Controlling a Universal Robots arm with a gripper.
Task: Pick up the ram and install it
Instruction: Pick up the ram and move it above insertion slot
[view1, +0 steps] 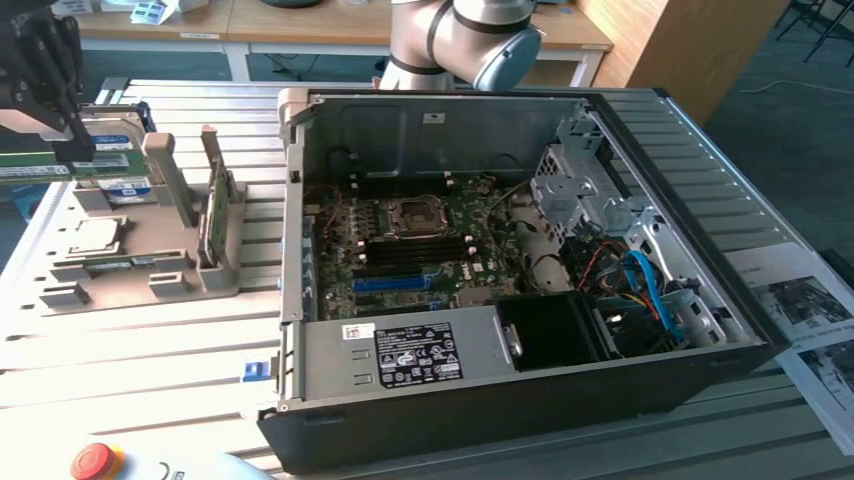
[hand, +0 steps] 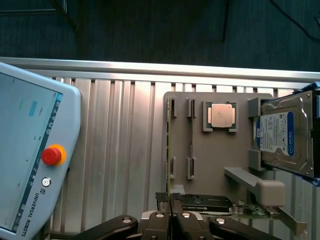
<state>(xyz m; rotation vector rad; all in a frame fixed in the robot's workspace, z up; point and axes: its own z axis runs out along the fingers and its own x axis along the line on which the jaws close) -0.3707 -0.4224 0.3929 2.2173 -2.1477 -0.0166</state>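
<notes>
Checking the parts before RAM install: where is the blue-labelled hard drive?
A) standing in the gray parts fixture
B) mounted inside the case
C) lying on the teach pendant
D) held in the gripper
A: the hard drive stands in a holder of the gray parts fixture, outside the open case.

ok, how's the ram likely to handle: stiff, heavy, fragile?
Likely stiff: the ram juts straight from the gripper without sagging. Probably light, being a thin narrow board. Possibly fragile: bare circuit board, so edge knocks could hurt it.
</notes>
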